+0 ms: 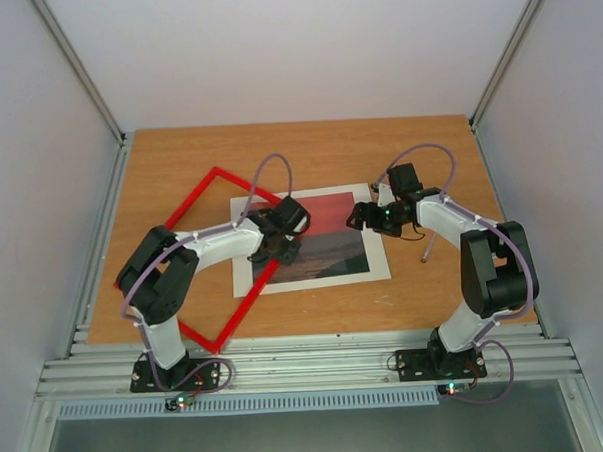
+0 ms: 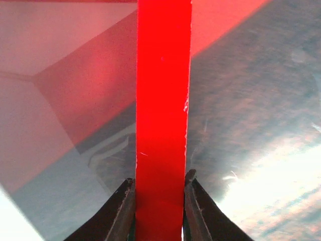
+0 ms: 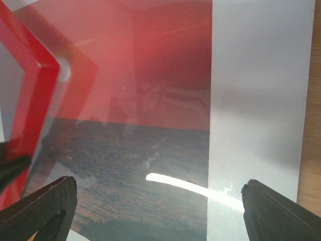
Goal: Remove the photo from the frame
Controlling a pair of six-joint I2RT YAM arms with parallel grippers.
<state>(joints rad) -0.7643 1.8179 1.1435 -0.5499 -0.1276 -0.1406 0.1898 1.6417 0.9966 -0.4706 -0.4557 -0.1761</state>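
Frame (image 1: 192, 196) lies skewed. Photo (image 1: 327, 235) w/ white mat (image 3: 256, 100) is flat, partly under frame's rt corner. L gripper (image 2: 160, 176) is clamped on a frame rail. R gripper (image 3: 159, 185), jaws wide apart, hovers over the print beside frame. Risk: unpinned print drags along w/ frame, or the rail slips from the thin pinch.

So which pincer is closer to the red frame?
Left. The left pincer is clamped right on one frame bar. The right pincer hangs open over the photo and white border, beside the frame's corner, not touching it.
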